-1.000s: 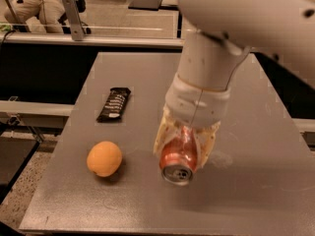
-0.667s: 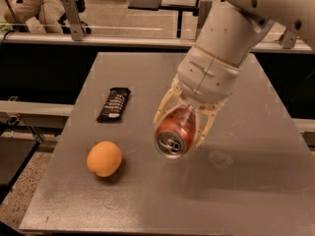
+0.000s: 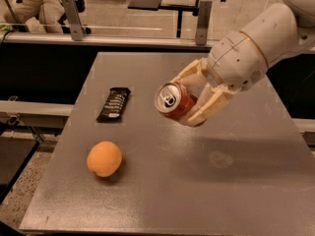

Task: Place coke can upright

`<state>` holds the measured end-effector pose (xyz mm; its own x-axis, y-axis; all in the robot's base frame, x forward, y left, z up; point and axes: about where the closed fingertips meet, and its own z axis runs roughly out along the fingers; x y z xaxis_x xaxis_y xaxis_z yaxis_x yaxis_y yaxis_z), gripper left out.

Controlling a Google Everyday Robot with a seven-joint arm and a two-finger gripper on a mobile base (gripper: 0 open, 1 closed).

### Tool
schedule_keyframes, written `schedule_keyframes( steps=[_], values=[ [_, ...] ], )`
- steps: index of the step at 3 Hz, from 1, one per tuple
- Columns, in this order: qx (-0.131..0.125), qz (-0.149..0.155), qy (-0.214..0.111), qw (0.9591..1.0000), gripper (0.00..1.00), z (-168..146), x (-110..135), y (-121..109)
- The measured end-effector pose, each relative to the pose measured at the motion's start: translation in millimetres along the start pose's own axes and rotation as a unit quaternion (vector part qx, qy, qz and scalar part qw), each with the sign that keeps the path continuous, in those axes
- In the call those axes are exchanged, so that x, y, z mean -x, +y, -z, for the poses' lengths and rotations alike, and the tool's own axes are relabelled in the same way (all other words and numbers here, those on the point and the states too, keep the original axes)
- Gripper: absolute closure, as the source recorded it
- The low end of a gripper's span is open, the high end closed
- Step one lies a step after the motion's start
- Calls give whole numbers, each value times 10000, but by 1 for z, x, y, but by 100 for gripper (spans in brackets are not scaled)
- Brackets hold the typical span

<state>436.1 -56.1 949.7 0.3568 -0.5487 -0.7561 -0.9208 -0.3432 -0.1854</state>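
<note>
1. End effector (image 3: 186, 102): raised above the worktop (image 3: 236, 191), right of centre, cream fingers (image 3: 207, 109) clamped on either side of the coke can (image 3: 172, 100).
2. Coke can: clear of the surface, tilted near horizontal, silver top with pull tab facing left and toward the camera; contents not visible.
3. Black snack bar (image 3: 113, 103): flat on the worktop, left of the can, apart from it.
4. Orange (image 3: 104, 159): on the worktop at front left, nearer the camera than the snack bar, well apart from the can.

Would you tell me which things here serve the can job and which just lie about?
Job: red aluminium coke can, tilted in mid-air; beige gripper above the grey table, jaws shut on it.
Lying about: round orange fruit; flat black snack bar wrapper.
</note>
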Motion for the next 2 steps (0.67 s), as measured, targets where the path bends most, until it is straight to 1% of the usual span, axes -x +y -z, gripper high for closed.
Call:
schedule_keyframes(
  steps=[1, 2],
  values=[
    [-516, -1100, -551, 9911, 100, 6, -1, -4],
    [-856, -1702, -1048, 9761, 100, 4, -7, -5]
  ],
)
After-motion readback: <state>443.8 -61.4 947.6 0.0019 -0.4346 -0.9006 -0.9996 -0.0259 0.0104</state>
